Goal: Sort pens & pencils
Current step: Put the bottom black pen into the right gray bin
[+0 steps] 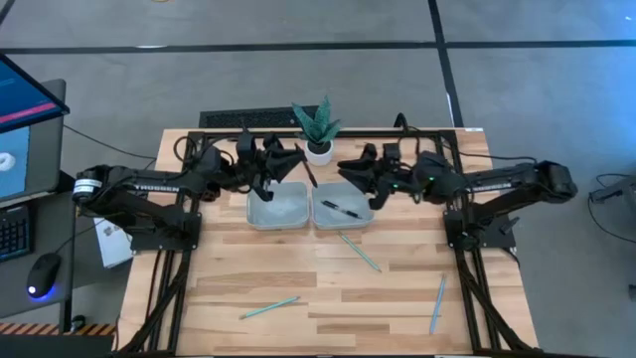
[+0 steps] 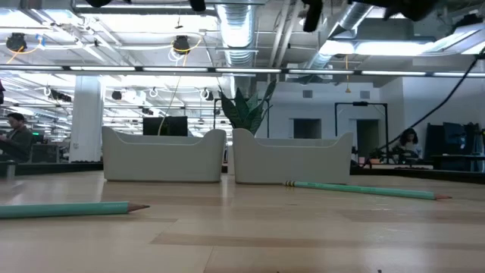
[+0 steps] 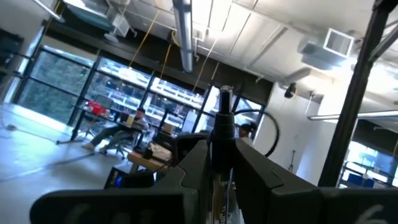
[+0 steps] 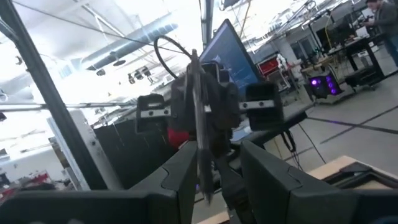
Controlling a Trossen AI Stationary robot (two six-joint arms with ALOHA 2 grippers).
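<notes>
My left gripper (image 1: pixel 293 164) hovers over the far edge of the left grey tray (image 1: pixel 278 211), shut on a dark pen (image 1: pixel 306 171). My right gripper (image 1: pixel 350 179) is open above the right grey tray (image 1: pixel 328 221) and faces the left one a short way from that pen. In the right wrist view the pen (image 4: pixel 200 124) shows through the gap of my right gripper (image 4: pixel 217 165). A second pen (image 1: pixel 339 208) lies flat in the right tray. Three light teal pencils (image 1: pixel 360 251) (image 1: pixel 268 308) (image 1: pixel 437 303) lie on the table's near half. My left gripper (image 3: pixel 221 152) pinches the pen's shaft (image 3: pixel 222 134) between its two fingers, coming level from the table's left. The pen lies across the fingers, with its light tip (image 3: pixel 225 93) standing out beyond them. It is lifted clear above the trays. The fingers hide only a small part of the shaft.
A potted plant (image 1: pixel 318 127) stands just behind the two trays, between the arms. In the low view the trays (image 2: pixel 163 155) (image 2: pixel 292 159) stand side by side, with pencils (image 2: pixel 68 210) (image 2: pixel 364 189) in front. A monitor, keyboard and mouse sit off the table's left side.
</notes>
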